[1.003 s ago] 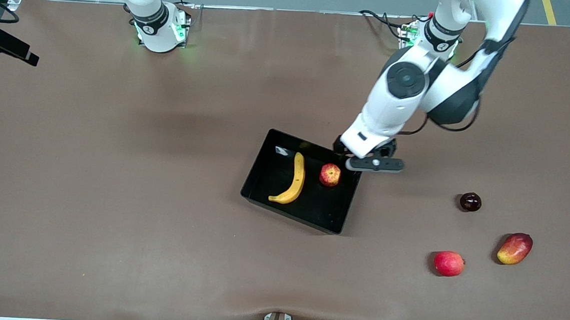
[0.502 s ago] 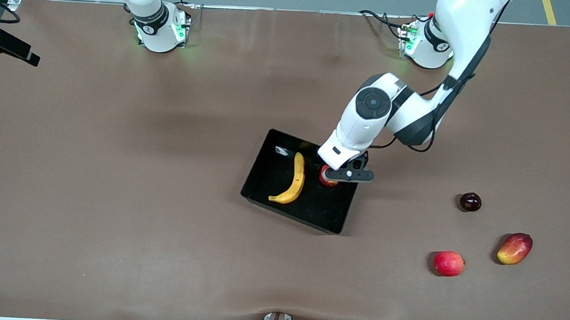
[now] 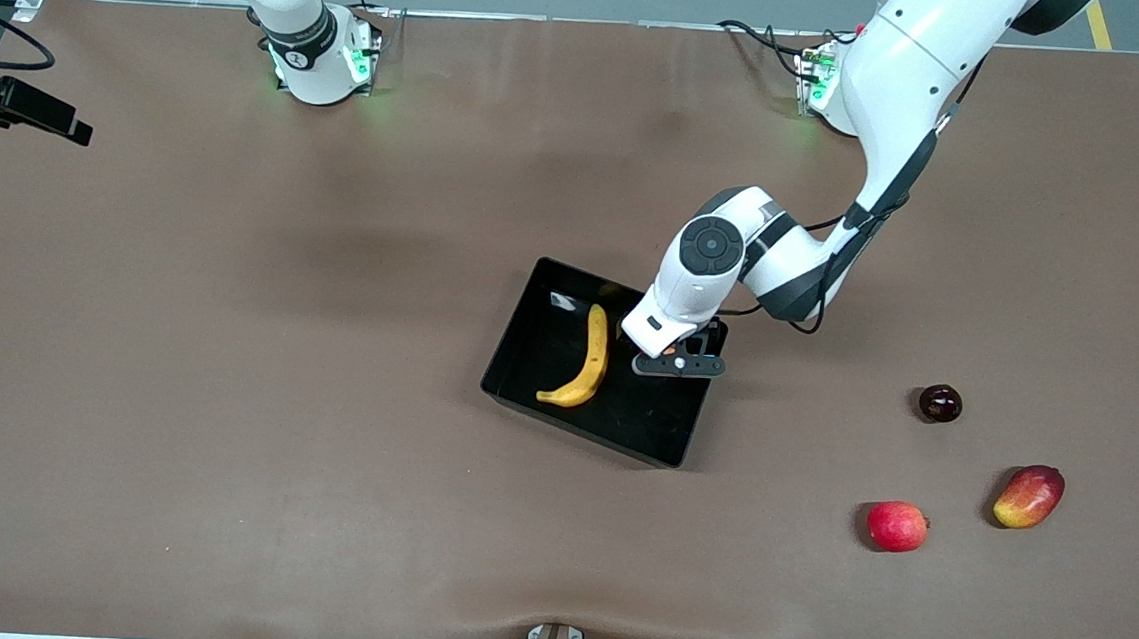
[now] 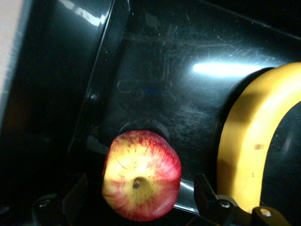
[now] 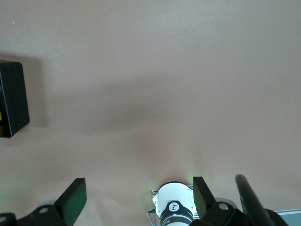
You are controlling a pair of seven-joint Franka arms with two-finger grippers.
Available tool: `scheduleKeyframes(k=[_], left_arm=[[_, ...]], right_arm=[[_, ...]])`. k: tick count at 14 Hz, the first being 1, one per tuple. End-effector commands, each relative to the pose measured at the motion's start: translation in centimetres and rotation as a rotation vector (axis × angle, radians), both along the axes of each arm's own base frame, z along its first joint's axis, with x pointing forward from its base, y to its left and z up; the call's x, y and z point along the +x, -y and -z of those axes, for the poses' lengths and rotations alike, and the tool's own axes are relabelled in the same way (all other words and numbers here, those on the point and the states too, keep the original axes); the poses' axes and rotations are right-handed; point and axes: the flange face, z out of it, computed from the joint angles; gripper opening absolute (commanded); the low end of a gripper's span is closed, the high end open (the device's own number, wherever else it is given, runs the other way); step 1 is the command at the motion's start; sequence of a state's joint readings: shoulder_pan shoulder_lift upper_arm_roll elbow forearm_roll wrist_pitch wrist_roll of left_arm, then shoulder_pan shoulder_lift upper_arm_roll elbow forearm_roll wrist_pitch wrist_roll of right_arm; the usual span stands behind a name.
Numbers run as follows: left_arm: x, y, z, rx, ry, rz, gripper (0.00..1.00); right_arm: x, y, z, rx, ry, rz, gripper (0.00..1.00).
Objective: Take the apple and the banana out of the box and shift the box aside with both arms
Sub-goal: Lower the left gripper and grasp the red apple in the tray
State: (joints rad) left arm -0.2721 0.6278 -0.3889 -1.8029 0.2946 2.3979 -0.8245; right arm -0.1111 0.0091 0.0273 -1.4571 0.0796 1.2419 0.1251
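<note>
flanking apple (image 4: pixel 141 175): banana (image 4: pixel 256 141), box wall (image 4: pixel 56 108)

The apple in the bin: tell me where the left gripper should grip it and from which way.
Grip the apple across its round middle, coming straight down from above. It sits stem-dimple up on the floor of the black bin, between the bin's wall and the banana, so a top approach likely fits best. The left gripper is open with a finger on either side of the apple. The right gripper waits open over bare table.
</note>
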Motion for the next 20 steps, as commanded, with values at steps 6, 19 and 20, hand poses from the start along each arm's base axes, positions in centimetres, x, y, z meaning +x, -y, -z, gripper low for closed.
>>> scheduleKeyframes(k=[6, 19, 20], left_arm=[[0.6, 1.4, -1.5, 0.004, 0.031, -0.007, 0.0], [9.3, -10.5, -23.0, 0.026, 0.062, -0.121, 0.0], [9.4, -12.2, -23.7, 0.02, 0.04, -0.095, 0.0]], right_arm=[[-0.1, 0.0, -0.4, 0.012, 0.002, -0.005, 1.0], [0.6, 0.5, 1.0, 0.003, -0.029, 0.012, 1.0], [0.6, 0.5, 1.0, 0.003, -0.027, 0.012, 1.0]])
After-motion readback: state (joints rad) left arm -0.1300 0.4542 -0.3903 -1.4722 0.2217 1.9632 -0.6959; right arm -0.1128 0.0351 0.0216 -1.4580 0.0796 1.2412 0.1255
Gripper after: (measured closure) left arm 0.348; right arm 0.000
